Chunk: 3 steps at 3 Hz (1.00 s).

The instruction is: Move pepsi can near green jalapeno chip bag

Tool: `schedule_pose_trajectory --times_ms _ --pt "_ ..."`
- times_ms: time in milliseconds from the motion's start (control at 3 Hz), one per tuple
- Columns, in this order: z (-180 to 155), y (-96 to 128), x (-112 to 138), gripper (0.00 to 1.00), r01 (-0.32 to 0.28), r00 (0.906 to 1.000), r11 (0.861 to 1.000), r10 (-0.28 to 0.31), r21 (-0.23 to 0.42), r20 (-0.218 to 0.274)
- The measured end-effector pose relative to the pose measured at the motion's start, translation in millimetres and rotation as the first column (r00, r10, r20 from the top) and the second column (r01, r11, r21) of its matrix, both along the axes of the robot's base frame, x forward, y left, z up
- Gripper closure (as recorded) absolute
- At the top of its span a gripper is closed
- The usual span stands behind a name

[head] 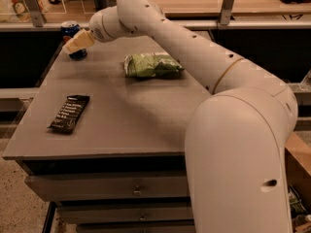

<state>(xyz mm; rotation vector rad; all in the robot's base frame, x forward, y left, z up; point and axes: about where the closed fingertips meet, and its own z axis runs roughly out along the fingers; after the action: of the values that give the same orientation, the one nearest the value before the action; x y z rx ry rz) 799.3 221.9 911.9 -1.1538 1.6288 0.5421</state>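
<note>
The blue pepsi can stands upright at the table's far left corner. The light green jalapeno chip bag lies on the table further right, well apart from the can. My gripper reaches across the table to the can and sits in front of its lower part, hiding some of it. The arm stretches from the lower right over the bag's right side.
A flat black snack-bar wrapper lies at the left front of the grey table. Drawers sit below the table front. A rail and wooden counter run behind the table.
</note>
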Motion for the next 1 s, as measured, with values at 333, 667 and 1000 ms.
schedule_pose_trajectory --times_ms 333,667,1000 --pt "-4.1 11.7 2.7 0.0 -0.018 0.9998 1.0 0.018 0.008 -0.007" --pt "-7.9 21.3 4.8 0.0 -0.034 0.9994 0.999 0.034 0.014 -0.01" --pt "-17.3 36.8 7.1 0.0 -0.057 0.9982 0.998 0.058 0.034 -0.018"
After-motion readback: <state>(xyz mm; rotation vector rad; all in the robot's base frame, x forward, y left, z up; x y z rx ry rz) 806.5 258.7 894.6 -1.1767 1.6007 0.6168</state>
